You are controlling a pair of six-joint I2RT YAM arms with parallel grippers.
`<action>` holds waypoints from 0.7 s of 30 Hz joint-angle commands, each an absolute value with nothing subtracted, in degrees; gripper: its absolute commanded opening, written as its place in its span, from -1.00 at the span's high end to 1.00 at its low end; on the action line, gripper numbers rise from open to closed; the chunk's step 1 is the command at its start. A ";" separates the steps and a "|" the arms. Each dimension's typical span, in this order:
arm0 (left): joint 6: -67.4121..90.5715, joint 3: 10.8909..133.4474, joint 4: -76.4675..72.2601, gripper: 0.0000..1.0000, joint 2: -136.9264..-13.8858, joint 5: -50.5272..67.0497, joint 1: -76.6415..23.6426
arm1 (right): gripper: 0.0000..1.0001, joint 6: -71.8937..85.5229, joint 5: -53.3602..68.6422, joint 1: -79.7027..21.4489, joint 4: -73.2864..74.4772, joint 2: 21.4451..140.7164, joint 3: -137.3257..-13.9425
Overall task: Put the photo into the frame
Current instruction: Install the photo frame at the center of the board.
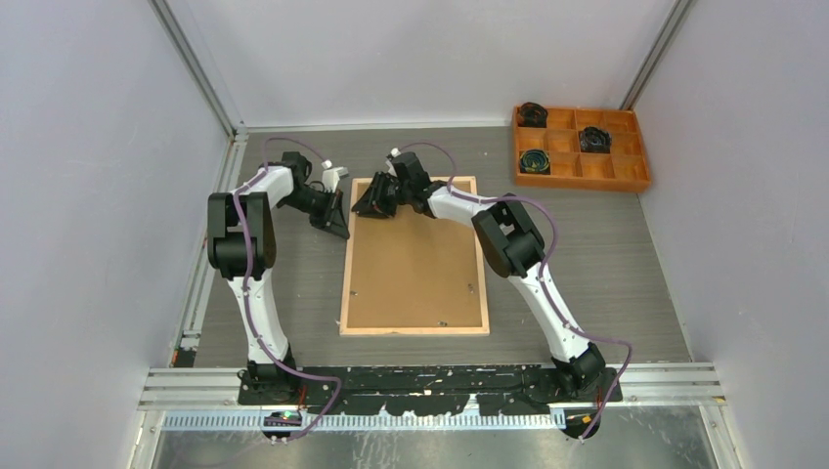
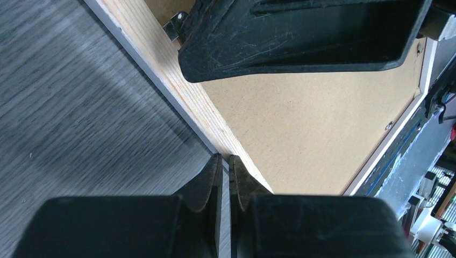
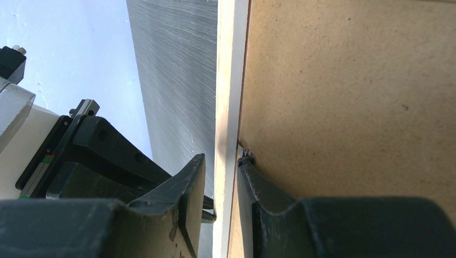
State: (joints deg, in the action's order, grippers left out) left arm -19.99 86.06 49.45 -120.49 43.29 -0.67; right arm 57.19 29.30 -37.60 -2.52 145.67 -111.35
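Now, nearest the arm bases, the frame [image 1: 414, 329] lies back-up on the desk [image 1: 587, 283], with the brown backing board [image 1: 415, 264] filling it. The photo shows in no view; whether it sits under the board I cannot tell. At the left rail the right pincer [image 3: 220, 172] straddles the thin wood, one finger outside and one on the board side. Just to its left, the left pincer [image 2: 226, 164] is pressed together on nothing, tips at the outer edge of the left rail. Well off to the right pincer's right stands an orange tray [image 1: 582, 184]. Lifting from a single narrow hold could twist the frame loose or spill the board, and the closed left tips could shove the rail sideways.
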 commanded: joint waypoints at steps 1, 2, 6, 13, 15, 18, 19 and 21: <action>-22.31 84.15 48.98 0.88 -121.04 42.60 -2.51 | 0.33 57.16 27.95 -38.07 -3.49 145.67 -111.08; -22.51 84.38 49.32 0.88 -121.00 42.48 -2.46 | 0.32 57.51 28.41 -37.99 -4.12 144.80 -110.20; -23.90 85.30 51.51 0.85 -120.06 42.34 -1.88 | 0.01 60.84 29.94 -36.65 -11.13 138.21 -102.42; -28.13 84.84 55.28 0.69 -115.78 39.35 -0.26 | -0.67 58.94 28.06 -30.80 -11.48 120.69 -86.85; -29.38 82.99 55.10 0.63 -113.96 38.02 -0.26 | -0.81 55.35 25.21 -28.79 -6.62 114.94 -82.23; -30.57 79.58 53.88 0.55 -111.61 36.18 -0.26 | -0.89 49.85 18.19 -25.83 3.77 106.44 -76.35; -30.92 78.58 53.57 0.53 -110.99 35.78 -0.26 | -0.92 48.46 14.03 -24.71 6.71 104.21 -74.51; -31.22 75.81 52.21 0.51 -109.69 34.87 -0.31 | -0.99 46.32 8.21 -22.65 10.09 100.26 -70.23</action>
State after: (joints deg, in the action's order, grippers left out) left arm -28.18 79.37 52.51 -114.21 37.58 -0.62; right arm 53.87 21.67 -25.61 -0.47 109.51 -76.16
